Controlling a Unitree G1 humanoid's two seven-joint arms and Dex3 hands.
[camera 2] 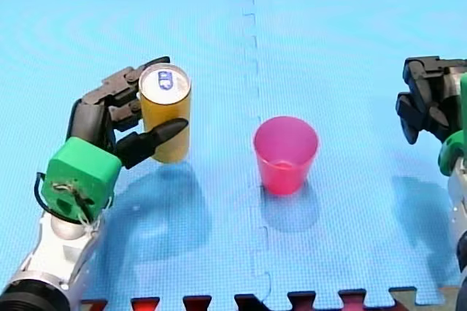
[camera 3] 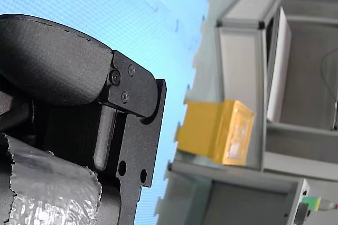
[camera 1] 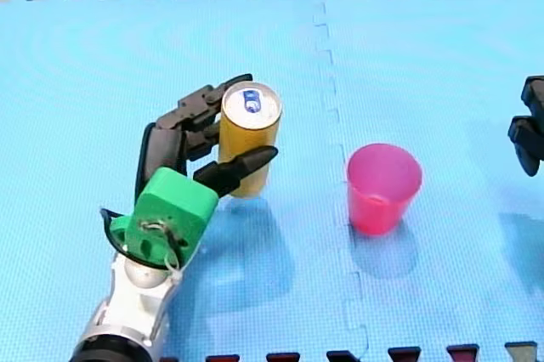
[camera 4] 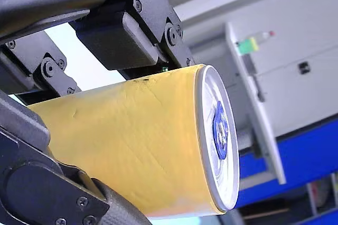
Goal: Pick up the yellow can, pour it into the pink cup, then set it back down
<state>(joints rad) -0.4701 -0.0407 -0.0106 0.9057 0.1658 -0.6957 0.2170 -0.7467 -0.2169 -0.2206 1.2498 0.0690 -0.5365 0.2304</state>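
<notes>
Left hand is clamped on the yellow can, fingers behind it, thumb across the front; the can is upright, near the pink cup on the cup's left, not touching it. Right hand, curled and empty, sits well off to the cup's right above the blue foam mat

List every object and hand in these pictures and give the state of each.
yellow can: upright, gripped by the left hand
left hand: shut on the yellow can, over the blue mat's left side
pink cup: upright, mouth up, untouched, apart from the can
right hand: shut, holding nothing, at the mat's right edge
</notes>
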